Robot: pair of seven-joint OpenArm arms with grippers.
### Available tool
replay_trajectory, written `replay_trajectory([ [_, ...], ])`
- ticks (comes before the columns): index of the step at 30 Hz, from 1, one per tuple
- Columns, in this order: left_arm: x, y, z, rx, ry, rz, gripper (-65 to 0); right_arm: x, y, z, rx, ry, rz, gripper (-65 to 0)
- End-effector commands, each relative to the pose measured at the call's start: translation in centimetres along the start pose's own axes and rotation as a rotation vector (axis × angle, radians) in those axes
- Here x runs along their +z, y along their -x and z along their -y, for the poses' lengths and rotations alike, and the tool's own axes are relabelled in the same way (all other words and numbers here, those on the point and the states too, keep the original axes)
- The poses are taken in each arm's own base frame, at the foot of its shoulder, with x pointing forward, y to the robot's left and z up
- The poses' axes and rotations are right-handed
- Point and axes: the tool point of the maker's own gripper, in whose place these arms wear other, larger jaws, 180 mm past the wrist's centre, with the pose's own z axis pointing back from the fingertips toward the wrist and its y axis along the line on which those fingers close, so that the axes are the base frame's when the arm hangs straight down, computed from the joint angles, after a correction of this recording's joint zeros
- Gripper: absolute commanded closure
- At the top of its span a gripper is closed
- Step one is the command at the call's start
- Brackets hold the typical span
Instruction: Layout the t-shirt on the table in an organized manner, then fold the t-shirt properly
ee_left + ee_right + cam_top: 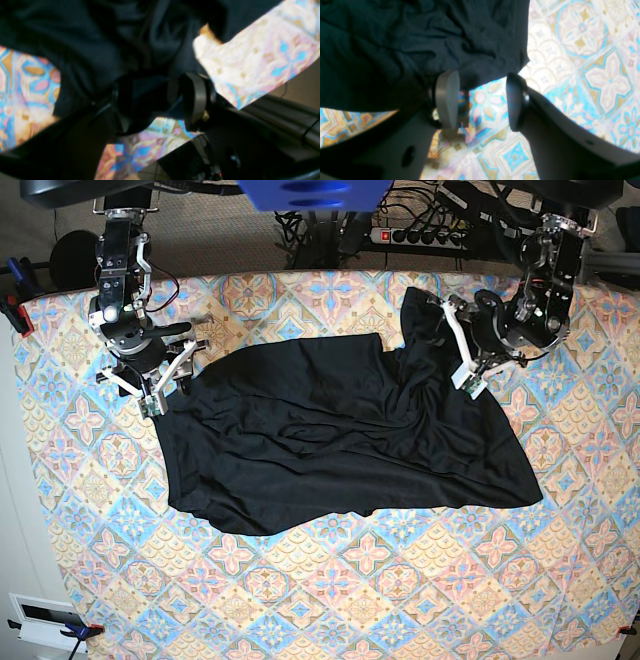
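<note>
The black t-shirt [330,440] lies spread and wrinkled across the middle of the patterned table [350,600], with one end bunched toward the back right. My left gripper [459,352] sits at that bunched upper right part. In the left wrist view its jaws [160,100] stand apart, with dark t-shirt [100,37] fabric between and beyond the tips. My right gripper [160,395] is at the shirt's upper left corner. In the right wrist view it [482,100] is open. Bare table [582,75] shows between its fingers, and the t-shirt [395,37] edge lies just past their tips.
A power strip with cables [430,230] runs behind the table's back edge. Red clamps [12,310] grip the left edge, and a white device [45,620] sits at the front left corner. In the left wrist view the table [262,57] ends near dark framing at the lower right.
</note>
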Motion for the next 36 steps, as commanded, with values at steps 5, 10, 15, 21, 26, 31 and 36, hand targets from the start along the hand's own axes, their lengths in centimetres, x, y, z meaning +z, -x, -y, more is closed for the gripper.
replay_trajectory([
  [5,0.7,1.3,-0.5,-0.009,-0.013,-0.022,-29.7,0.2,-1.3,0.5,0.011,0.012,0.044,-29.1],
  [10,3.6,-1.4,-5.6,0.145,-0.152,0.218,-29.7,0.4,-1.3,0.4,0.013,0.011,0.046,-29.1],
  [15,4.0,-2.7,-7.0,0.282,-0.19,0.325,-29.4,0.4,-1.3,0.4,0.013,0.011,0.046,-29.1],
  [21,-0.1,-3.3,-8.1,0.373,-0.22,0.295,-7.4,0.4,-1.5,0.5,0.013,0.012,0.051,-29.1],
  [26,-0.8,-4.7,-8.1,0.391,-0.225,0.316,-0.5,0.3,-5.4,1.2,0.029,0.03,0.136,-28.7],
  [31,0.8,-7.0,-8.0,0.358,-0.24,0.384,0.0,-0.5,-10.1,-1.3,0.087,-0.034,0.23,-21.1],
  [36,2.2,-7.0,-9.5,0.444,-0.287,0.435,0.0,-1.4,-13.6,-3.4,0.196,-0.121,0.286,-14.6],
])
